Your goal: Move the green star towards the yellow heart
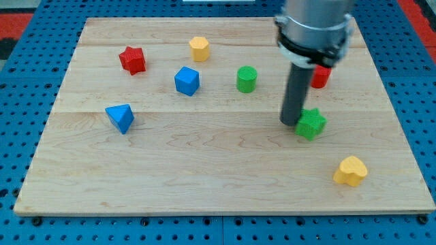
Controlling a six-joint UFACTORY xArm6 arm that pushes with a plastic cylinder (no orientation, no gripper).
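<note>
Green star (312,124) touching my tip (291,123); red block (321,76) half-hidden.

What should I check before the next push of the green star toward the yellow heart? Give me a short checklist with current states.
1. My tip is against the green star: ok, it sits at the star's left edge as viewed, apparently touching.
2. Tip is on the side away from the yellow heart: partly ok; the heart lies toward the view's bottom right, while the tip is directly left, not upper left.
3. Path from star to heart holds no other block: ok.
4. Red block behind the arm stays out of the push: ok, it lies toward the view's top.
5. Heart's margin from the board edge: not ok, it is close.
</note>
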